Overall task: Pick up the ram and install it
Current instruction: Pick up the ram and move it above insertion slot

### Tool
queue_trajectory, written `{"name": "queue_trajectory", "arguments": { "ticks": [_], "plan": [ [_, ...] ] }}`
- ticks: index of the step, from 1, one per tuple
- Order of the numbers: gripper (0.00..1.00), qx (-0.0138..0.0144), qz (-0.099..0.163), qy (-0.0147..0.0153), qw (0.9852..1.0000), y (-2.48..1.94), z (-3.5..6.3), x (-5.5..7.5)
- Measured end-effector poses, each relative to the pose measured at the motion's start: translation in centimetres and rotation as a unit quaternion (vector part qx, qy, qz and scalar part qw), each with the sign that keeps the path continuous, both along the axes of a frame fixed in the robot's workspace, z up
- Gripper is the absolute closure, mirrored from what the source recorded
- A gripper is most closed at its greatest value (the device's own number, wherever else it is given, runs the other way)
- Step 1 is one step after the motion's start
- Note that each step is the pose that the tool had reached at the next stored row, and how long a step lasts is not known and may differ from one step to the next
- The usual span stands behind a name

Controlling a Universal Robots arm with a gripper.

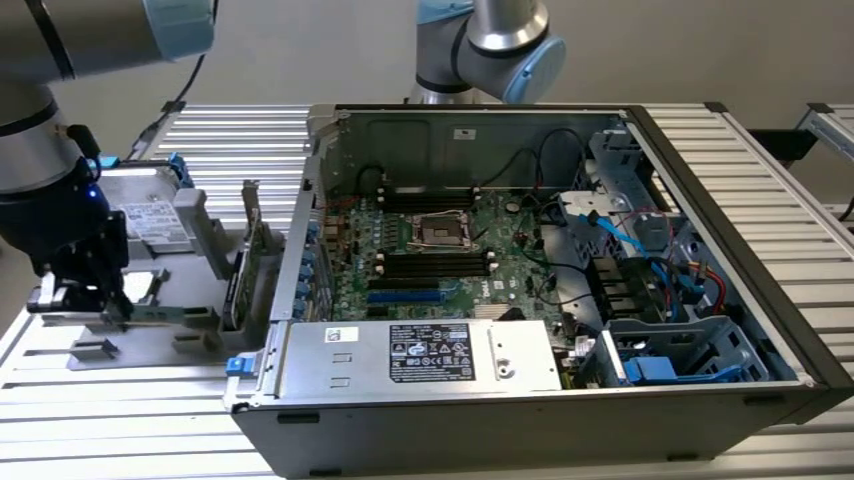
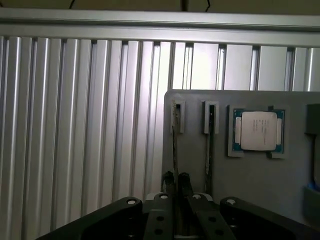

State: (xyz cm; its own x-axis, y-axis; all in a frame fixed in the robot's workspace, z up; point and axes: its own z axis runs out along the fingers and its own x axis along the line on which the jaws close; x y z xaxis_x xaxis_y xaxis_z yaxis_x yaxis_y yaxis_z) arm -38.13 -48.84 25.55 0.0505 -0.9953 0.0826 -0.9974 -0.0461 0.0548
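Note:
The ram shows edge-on in the wrist view as a thin dark stick. It runs from a slotted bracket on the grey fixture plate down between my fingers. My gripper is shut on it, one pad on each face. A second stick stands parallel beside it in its own bracket. In the exterior view my gripper is low over the fixture at the exterior view's left, beside the open computer case, with the green ram lying along the fixture.
A processor chip rests in a pocket of the fixture. A green expansion card stands upright between fixture and case. The open case holds the motherboard with black slots, blue slots and a power supply. A second arm stands behind.

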Motion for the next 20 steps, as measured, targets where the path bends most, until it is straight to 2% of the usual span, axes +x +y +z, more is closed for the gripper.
{"name": "queue_trajectory", "arguments": {
  "ticks": [4,8,14,20],
  "plan": [
    [0.85,0.0000,0.000,-0.0072,1.0000,0.07,0.53,0.0],
    [0.85,0.0000,0.000,-0.0126,0.9999,0.15,1.18,0.0],
    [0.85,0.0000,0.000,-0.0174,0.9998,0.17,2.57,0.0],
    [0.85,0.0000,0.000,-0.0199,0.9998,0.21,4.96,-0.1]
  ]
}}
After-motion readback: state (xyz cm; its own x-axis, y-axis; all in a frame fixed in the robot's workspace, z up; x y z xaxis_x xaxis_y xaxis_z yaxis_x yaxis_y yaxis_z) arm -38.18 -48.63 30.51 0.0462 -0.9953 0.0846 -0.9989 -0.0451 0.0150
